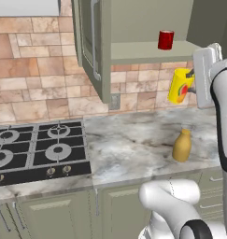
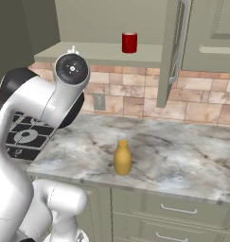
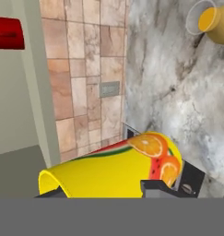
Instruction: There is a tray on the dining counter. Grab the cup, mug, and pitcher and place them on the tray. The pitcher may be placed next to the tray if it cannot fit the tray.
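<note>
**Cup in the gripper, off the wall counter**

The gripper (image 1: 191,83) is clamped across the body of the cup (image 1: 179,86), carried tilted in the air above the marbled counter (image 1: 133,144), below the cabinet shelf (image 1: 147,50). Judged light, rigid, smooth-walled and likely to slip; a mid-body side grip suits it. The mug (image 1: 166,39) stands on that shelf: squat, best taken across the body rather than the handle. The pitcher (image 1: 182,145) stands upright on the counter; its narrow neck looks the surest hold.
</note>
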{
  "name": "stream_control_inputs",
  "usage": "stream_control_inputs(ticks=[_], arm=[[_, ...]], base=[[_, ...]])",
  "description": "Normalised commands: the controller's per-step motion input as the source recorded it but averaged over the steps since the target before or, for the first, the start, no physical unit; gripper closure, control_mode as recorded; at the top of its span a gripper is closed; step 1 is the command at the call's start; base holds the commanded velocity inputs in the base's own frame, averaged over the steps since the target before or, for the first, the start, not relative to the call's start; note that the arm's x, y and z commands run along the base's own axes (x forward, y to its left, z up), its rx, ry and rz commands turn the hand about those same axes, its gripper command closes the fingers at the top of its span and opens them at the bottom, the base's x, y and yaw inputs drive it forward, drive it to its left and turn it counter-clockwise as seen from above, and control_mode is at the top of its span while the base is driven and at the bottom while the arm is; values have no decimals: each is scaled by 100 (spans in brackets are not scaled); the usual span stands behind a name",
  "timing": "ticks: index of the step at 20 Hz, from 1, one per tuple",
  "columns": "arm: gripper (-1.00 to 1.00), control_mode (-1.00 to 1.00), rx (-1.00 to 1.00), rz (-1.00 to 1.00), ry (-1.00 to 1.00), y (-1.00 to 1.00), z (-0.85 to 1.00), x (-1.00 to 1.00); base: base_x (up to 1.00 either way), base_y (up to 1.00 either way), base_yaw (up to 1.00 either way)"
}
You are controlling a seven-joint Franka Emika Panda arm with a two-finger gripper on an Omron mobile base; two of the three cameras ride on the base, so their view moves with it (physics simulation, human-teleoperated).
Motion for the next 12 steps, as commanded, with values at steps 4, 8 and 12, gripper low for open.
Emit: stream_control_inputs(ticks=[4,8,12], arm=[[100,-100,0,0,2,0,-8,-2],[100,-100,0,0,3,0,-6,0],[100,100,0,0,2,0,-4,-4]], base=[[0,0,0],[0,0,0],[-22,-3,0]])
